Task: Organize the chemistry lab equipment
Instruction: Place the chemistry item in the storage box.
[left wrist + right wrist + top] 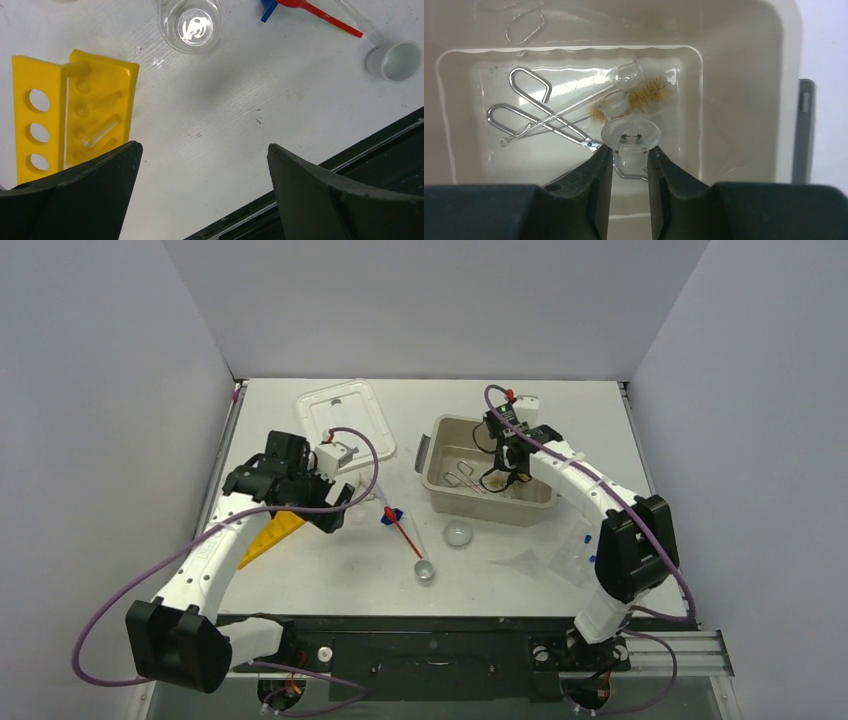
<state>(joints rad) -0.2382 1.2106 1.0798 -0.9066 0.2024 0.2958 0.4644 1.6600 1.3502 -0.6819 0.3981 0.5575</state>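
White table [330, 580] fills the top view, with the beige tub [480, 505] in the upper right part of it. Your right gripper [630, 152] hangs over this tub and pinches a clear vial [631, 134] just under its flared rim. Below it, on the tub floor, the metal tongs [531, 117] and the brush [646, 95] lie across each other. Your left gripper [204, 146] stands spread wide over bare table, nothing between its fingers; the yellow tube rack [95, 100] lies at the left of its view, a clear beaker [191, 25] at the top edge.
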